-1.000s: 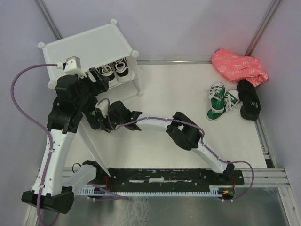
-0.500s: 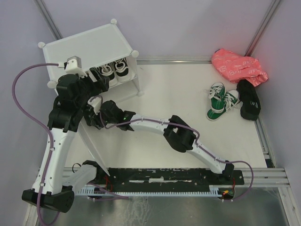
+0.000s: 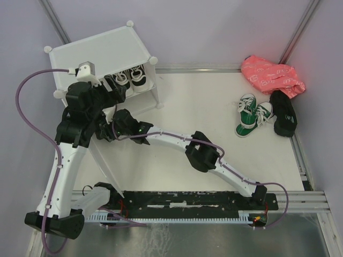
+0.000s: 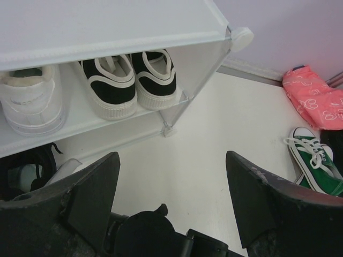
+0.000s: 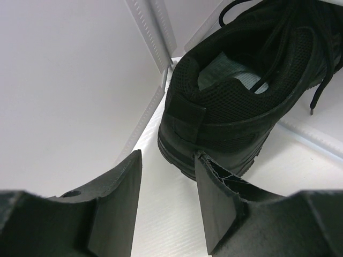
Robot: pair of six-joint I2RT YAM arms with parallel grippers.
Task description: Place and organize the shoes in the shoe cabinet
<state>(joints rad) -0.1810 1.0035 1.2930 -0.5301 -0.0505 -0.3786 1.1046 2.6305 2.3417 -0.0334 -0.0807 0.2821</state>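
R gripper [image 5: 167,160]: jaws apart, nothing betw them. Black shoe [image 5: 236,101] sits just past the tips, heel toward me, on the cabinet [image 3: 102,51] bottom level, prob so toes point in. L gripper [image 4: 171,160] is wide apart too, empty, hovering out front, imo just keeping clear. Level above has black/white pair [image 4: 128,80] + white sneaker [image 4: 32,101]. Green pair [image 3: 253,113] is way off right. No readable logos afaict.

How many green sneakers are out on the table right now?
2. One green sneaker and a second green sneaker lie side by side at the table's far right, next to the black shoe, near the pink fabric item. More could be hidden inside the shoe cabinet.
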